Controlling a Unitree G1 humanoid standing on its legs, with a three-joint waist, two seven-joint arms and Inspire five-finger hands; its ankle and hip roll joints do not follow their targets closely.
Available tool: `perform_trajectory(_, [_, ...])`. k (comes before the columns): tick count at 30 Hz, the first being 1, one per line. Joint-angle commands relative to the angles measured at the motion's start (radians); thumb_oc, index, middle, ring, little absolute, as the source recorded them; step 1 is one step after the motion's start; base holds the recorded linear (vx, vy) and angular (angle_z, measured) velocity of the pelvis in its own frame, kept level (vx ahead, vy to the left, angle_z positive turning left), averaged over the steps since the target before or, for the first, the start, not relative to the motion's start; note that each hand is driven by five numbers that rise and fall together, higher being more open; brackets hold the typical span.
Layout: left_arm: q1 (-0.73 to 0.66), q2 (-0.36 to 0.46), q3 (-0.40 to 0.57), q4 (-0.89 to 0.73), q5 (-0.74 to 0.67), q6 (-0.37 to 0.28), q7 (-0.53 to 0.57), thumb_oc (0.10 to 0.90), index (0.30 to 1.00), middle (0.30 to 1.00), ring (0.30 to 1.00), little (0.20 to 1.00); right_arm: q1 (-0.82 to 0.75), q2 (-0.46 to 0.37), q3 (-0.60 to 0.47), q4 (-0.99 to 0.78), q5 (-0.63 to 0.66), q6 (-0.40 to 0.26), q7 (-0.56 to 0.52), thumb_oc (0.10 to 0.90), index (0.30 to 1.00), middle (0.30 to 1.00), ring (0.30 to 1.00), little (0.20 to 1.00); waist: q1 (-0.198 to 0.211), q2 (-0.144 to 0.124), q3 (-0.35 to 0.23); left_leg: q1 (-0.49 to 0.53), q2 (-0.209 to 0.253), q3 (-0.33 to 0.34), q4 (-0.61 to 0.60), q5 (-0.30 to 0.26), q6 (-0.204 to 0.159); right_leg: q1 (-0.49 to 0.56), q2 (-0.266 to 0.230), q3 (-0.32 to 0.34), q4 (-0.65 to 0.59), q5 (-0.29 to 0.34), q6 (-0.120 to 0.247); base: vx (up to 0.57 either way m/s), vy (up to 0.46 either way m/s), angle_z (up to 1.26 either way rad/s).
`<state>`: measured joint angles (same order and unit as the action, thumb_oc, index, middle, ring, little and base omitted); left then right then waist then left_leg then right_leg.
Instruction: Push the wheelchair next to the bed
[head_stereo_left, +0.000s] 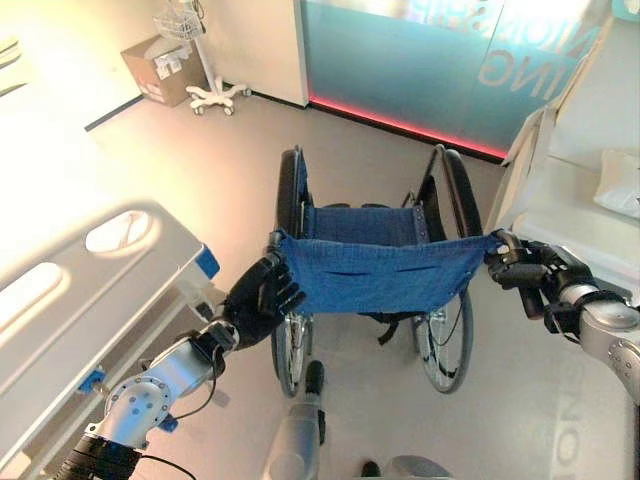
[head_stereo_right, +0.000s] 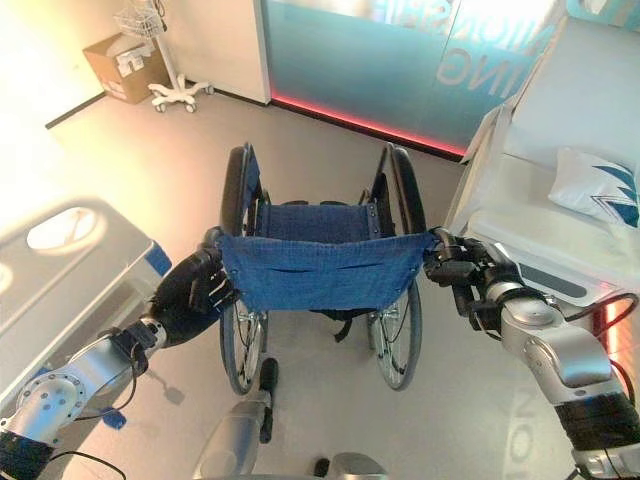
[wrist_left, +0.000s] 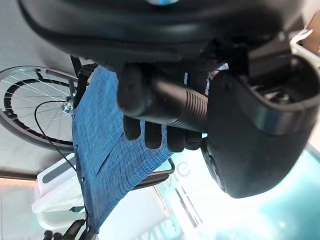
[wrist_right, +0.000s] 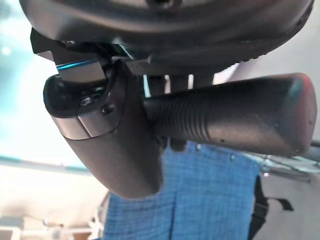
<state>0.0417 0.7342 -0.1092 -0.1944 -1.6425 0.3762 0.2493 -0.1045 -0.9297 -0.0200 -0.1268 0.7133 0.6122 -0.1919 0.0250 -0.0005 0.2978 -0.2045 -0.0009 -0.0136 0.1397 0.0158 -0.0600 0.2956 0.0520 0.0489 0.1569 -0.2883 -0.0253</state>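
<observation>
Left robot hand (head_stereo_left: 262, 298): curled round the wheelchair's left push handle (wrist_left: 167, 102), fingers wrapped under the ribbed black grip, thumb over it.
Right robot hand (head_stereo_right: 462, 272): closed round the wheelchair's right push handle (wrist_right: 225, 120), thumb across the ribbed grip, at the right upper corner of the backrest.
Wheelchair (head_stereo_left: 372, 275): on the grey floor, its back turned to the robot, held at both handles.
Backrest (head_stereo_right: 318, 272): blue cloth stretched between the two handles, sagging a little in the middle.
Seat (head_stereo_left: 360, 222): blue cloth, just beyond the backrest, between the two large black wheels.
Near bed (head_stereo_left: 70, 310): left of the wheelchair, its grey end board with oval cut-outs close to the left wheel.
Far bed (head_stereo_right: 560, 190): right of the wheelchair, white, with a white and blue pillow (head_stereo_right: 592, 190) on it.
Cardboard box (head_stereo_left: 160, 70): well beyond the wheelchair, to its left, by the wall.
White wheeled stand (head_stereo_left: 205, 80): just beside the box.
Glass wall (head_stereo_left: 420, 60): beyond the wheelchair, teal, with a red strip at its foot.
</observation>
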Motion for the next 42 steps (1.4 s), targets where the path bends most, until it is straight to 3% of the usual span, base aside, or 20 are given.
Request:
perform_trajectory(1, [-0.173, -0.006, 0.3, -0.053, -0.005, -0.192, -0.023, 0.4, 0.3, 0.3, 0.3, 0.3, -0.02, 0.07, 0.095, -0.159, 0.05, -0.128, 0.24, 0.4, 0.3, 0.3, 0.3, 0.3, 0.044, -0.045, -0.146, 0.007, -0.044, 0.058, -0.027, 0.139, 0.038, -0.054, -0.028, -0.08, 0.184, 0.178, 0.112, 0.48, 0.28, -0.32])
perform_trajectory(3, [-0.223, 0.001, 0.285, -0.01, 0.003, -0.184, -0.027, 0.4, 0.3, 0.3, 0.3, 0.3, -0.042, 0.081, 0.124, -0.153, 0.044, -0.129, 0.231, 0.4, 0.3, 0.3, 0.3, 0.3, 0.045, -0.049, -0.16, 0.048, -0.07, 0.072, -0.026, 0.118, 0.065, -0.106, -0.043, -0.101, 0.349, 0.269, 0.155, 0.38, 0.25, -0.33])
perform_trajectory(6, [-0.259, 0.023, 0.276, 0.018, -0.008, -0.183, -0.035, 0.4, 0.3, 0.3, 0.3, 0.3, -0.071, 0.085, 0.148, -0.135, 0.038, -0.129, 0.22, 0.4, 0.3, 0.3, 0.3, 0.3, 0.04, -0.047, -0.166, 0.079, -0.085, 0.075, -0.02, 0.096, 0.076, -0.168, -0.048, -0.104, 0.391, 0.299, 0.164, 0.35, 0.208, 0.02])
perform_trajectory(11, [-0.275, 0.048, 0.28, 0.026, 0.002, -0.213, -0.053, 0.4, 0.3, 0.3, 0.3, 0.3, -0.073, 0.077, 0.129, -0.109, -0.009, -0.158, 0.241, 0.4, 0.3, 0.3, 0.3, 0.3, 0.045, -0.045, -0.149, 0.084, -0.114, 0.052, 0.075, 0.049, 0.067, -0.185, -0.071, -0.18, 0.128, 0.2, 0.087, 0.3, 0.089, -0.16])
perform_trajectory(13, [-0.283, 0.041, 0.278, 0.026, 0.01, -0.241, -0.057, 0.4, 0.3, 0.3, 0.3, 0.3, -0.095, 0.065, 0.129, -0.095, -0.002, -0.163, 0.241, 0.4, 0.3, 0.3, 0.3, 0.3, 0.045, -0.043, -0.131, 0.086, -0.119, 0.034, 0.12, 0.042, 0.056, -0.197, -0.082, -0.185, 0.055, 0.211, 0.073, 0.27, 0.024, -0.17])
perform_trajectory(15, [-0.301, 0.035, 0.266, 0.023, 0.01, -0.269, -0.056, 0.4, 0.3, 0.3, 0.3, 0.3, -0.143, 0.046, 0.144, -0.07, 0.014, -0.165, 0.23, 0.4, 0.3, 0.3, 0.3, 0.3, 0.033, -0.051, -0.103, 0.1, -0.132, 0.016, 0.177, 0.013, 0.047, -0.218, -0.111, -0.153, -0.059, 0.303, 0.095, 0.24, 0.005, 0.42])
perform_trajectory(17, [-0.308, 0.032, 0.26, 0.019, 0.012, -0.277, -0.053, 0.4, 0.3, 0.3, 0.3, 0.3, -0.161, 0.041, 0.15, -0.069, 0.02, -0.159, 0.22, 0.4, 0.3, 0.3, 0.3, 0.3, 0.026, -0.054, -0.095, 0.111, -0.134, 0.012, 0.187, -0.005, 0.048, -0.234, -0.122, -0.131, -0.087, 0.338, 0.107, 0.25, -0.049, 0.35])
perform_trajectory(18, [-0.32, 0.032, 0.251, 0.007, 0.012, -0.285, -0.04, 0.4, 0.3, 0.3, 0.3, 0.3, -0.187, 0.022, 0.156, -0.076, 0.042, -0.147, 0.2, 0.4, 0.3, 0.3, 0.3, 0.3, 0.0, -0.063, -0.086, 0.156, -0.138, 0.007, 0.21, -0.072, 0.053, -0.305, -0.157, -0.073, -0.181, 0.418, 0.145, 0.44, -0.114, 0.33])
perform_trajectory(21, [-0.327, 0.044, 0.253, 0.002, 0.004, -0.283, -0.032, 0.4, 0.3, 0.3, 0.3, 0.3, -0.2, 0.015, 0.146, -0.093, 0.053, -0.125, 0.189, 0.4, 0.3, 0.3, 0.3, 0.3, -0.023, -0.069, -0.081, 0.209, -0.127, 0.001, 0.234, -0.141, 0.061, -0.382, -0.175, -0.039, -0.24, 0.461, 0.176, 0.47, -0.135, 0.35])
perform_trajectory(24, [-0.324, 0.045, 0.27, -0.005, 0.013, -0.272, -0.023, 0.4, 0.3, 0.3, 0.3, 0.3, -0.223, 0.016, 0.131, -0.099, 0.046, -0.098, 0.208, 0.4, 0.3, 0.3, 0.3, 0.3, -0.035, -0.077, -0.084, 0.267, -0.096, -0.007, 0.275, -0.183, 0.064, -0.431, -0.166, -0.067, -0.233, 0.471, 0.183, 0.57, -0.211, 0.35])
perform_trajectory(27, [-0.316, 0.034, 0.279, -0.013, 0.007, -0.268, -0.028, 0.4, 0.3, 0.3, 0.3, 0.3, -0.24, -0.002, 0.126, -0.102, 0.059, -0.087, 0.214, 0.4, 0.3, 0.3, 0.3, 0.3, -0.042, -0.072, -0.115, 0.284, -0.064, -0.031, 0.333, -0.137, 0.046, -0.428, -0.131, -0.064, -0.18, 0.436, 0.147, 0.52, -0.226, 0.82])
perform_trajectory(28, [-0.308, 0.027, 0.288, -0.019, 0.007, -0.262, -0.027, 0.4, 0.3, 0.3, 0.3, 0.3, -0.248, -0.007, 0.123, -0.098, 0.066, -0.072, 0.215, 0.4, 0.3, 0.3, 0.3, 0.3, -0.043, -0.072, -0.131, 0.3, -0.048, -0.048, 0.378, -0.088, 0.027, -0.423, -0.113, -0.071, -0.139, 0.427, 0.131, 0.47, -0.234, 0.44])
perform_trajectory(29, [-0.296, 0.025, 0.3, -0.033, 0.003, -0.266, -0.028, 0.4, 0.3, 0.3, 0.3, 0.3, -0.261, -0.032, 0.129, -0.111, 0.084, -0.05, 0.207, 0.4, 0.3, 0.3, 0.3, 0.3, -0.042, -0.076, -0.148, 0.291, -0.029, -0.072, 0.531, 0.062, -0.017, -0.407, -0.095, -0.091, -0.086, 0.416, 0.095, 0.5, -0.234, 0.45])
perform_trajectory(30, [-0.293, 0.026, 0.302, -0.036, 0.001, -0.269, -0.028, 0.4, 0.3, 0.3, 0.3, 0.3, -0.263, -0.035, 0.131, -0.113, 0.086, -0.047, 0.209, 0.4, 0.3, 0.3, 0.3, 0.3, -0.043, -0.074, -0.153, 0.289, -0.024, -0.077, 0.543, 0.071, -0.022, -0.403, -0.09, -0.098, -0.084, 0.409, 0.093, 0.47, -0.221, 0.55])
perform_trajectory(31, [-0.282, 0.032, 0.312, -0.043, -0.013, -0.279, -0.023, 0.4, 0.3, 0.3, 0.3, 0.3, -0.273, -0.047, 0.142, -0.119, 0.088, -0.04, 0.215, 0.4, 0.3, 0.3, 0.3, 0.3, -0.033, -0.078, -0.156, 0.257, -0.031, -0.086, 0.649, 0.13, -0.035, -0.376, -0.081, -0.111, -0.082, 0.394, 0.069, 0.44, -0.203, 0.31])
perform_trajectory(32, [-0.266, 0.033, 0.335, -0.058, -0.023, -0.276, -0.012, 0.4, 0.3, 0.3, 0.3, 0.3, -0.284, -0.06, 0.157, -0.117, 0.083, -0.042, 0.227, 0.4, 0.3, 0.3, 0.3, 0.3, -0.012, -0.091, -0.145, 0.154, -0.082, -0.094, 0.845, 0.158, -0.034, -0.336, -0.073, -0.112, -0.071, 0.375, 0.041, 0.45, -0.213, 0.51])
perform_trajectory(35, [-0.25, 0.035, 0.367, -0.066, -0.025, -0.256, 0.001, 0.4, 0.3, 0.3, 0.3, 0.3, -0.315, -0.081, 0.184, -0.106, 0.09, -0.051, 0.25, 0.4, 0.3, 0.3, 0.3, 0.3, 0.016, -0.094, -0.128, 0.035, -0.138, -0.099, 0.969, 0.139, -0.025, -0.295, -0.057, -0.103, -0.06, 0.36, 0.035, 0.33, -0.137, 0.1])
perform_trajectory(39, [-0.222, 0.066, 0.411, -0.073, -0.057, -0.253, 0.013, 0.4, 0.3, 0.3, 0.3, 0.3, -0.363, -0.114, 0.221, -0.118, 0.104, -0.057, 0.263, 0.4, 0.3, 0.3, 0.3, 0.3, 0.071, -0.112, -0.101, -0.063, -0.159, -0.091, 0.837, 0.081, 0.012, -0.227, -0.025, -0.097, -0.061, 0.335, 0.033, 0.34, -0.131, -0.28])
perform_trajectory(40, [-0.215, 0.086, 0.426, -0.063, -0.075, -0.256, 0.005, 0.4, 0.3, 0.3, 0.3, 0.3, -0.395, -0.115, 0.248, -0.115, 0.11, -0.06, 0.254, 0.4, 0.3, 0.3, 0.3, 0.3, 0.087, -0.11, -0.096, -0.074, -0.132, -0.074, 0.685, 0.099, 0.01, -0.207, -0.003, -0.104, -0.06, 0.311, 0.025, 0.28, -0.096, -0.39])
perform_trajectory(42, [-0.209, 0.098, 0.431, -0.044, -0.079, -0.265, -0.008, 0.4, 0.3, 0.3, 0.3, 0.3, -0.436, -0.108, 0.286, -0.1, 0.112, -0.064, 0.249, 0.4, 0.3, 0.3, 0.3, 0.3, 0.1, -0.107, -0.095, -0.082, -0.119, -0.055, 0.535, 0.134, 0.003, -0.19, 0.013, -0.102, -0.063, 0.293, 0.018, 0.35, -0.051, -0.3])
